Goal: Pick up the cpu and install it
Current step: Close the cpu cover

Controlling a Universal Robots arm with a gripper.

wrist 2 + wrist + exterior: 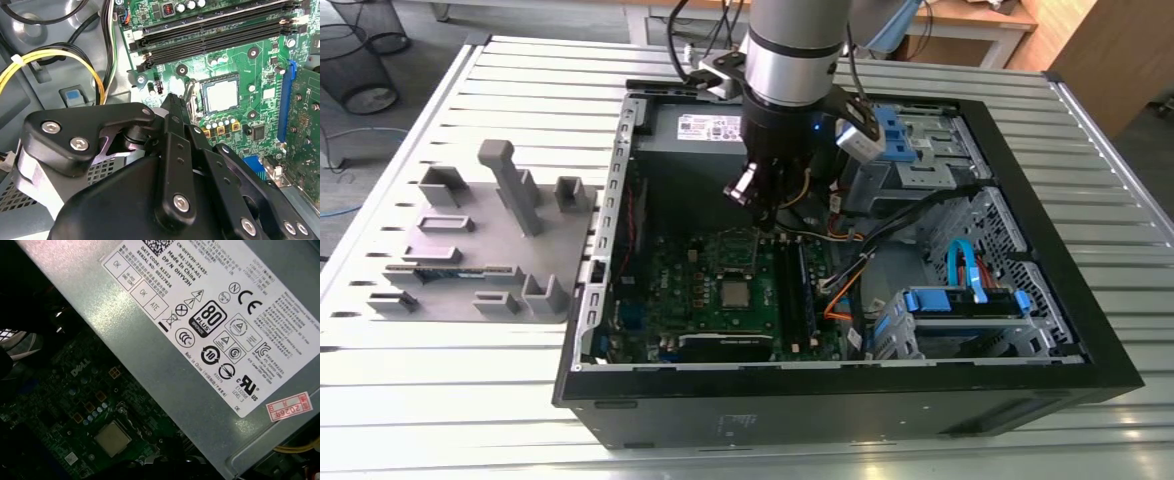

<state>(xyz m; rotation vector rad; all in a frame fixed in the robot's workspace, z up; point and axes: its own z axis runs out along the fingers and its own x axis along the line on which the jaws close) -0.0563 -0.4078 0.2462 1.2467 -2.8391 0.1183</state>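
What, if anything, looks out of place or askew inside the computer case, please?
Nothing stands out: the cpu lies flat and square in its socket on the motherboard, and the yellow cables lie clear of it.

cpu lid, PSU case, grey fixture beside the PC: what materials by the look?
cpu: dull silver metal top, matte, soft sheen.
power supply case: bare grey sheet metal, streaky glare, label stuck on.
grey fixture: probably plastic, matte, uniform colour; could be otherwise.

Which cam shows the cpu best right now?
Second wrist view: the whole top of the cpu is lit and unblocked. First wrist view shows it in shadow. Exterior view shows it as a distant square on the motherboard.
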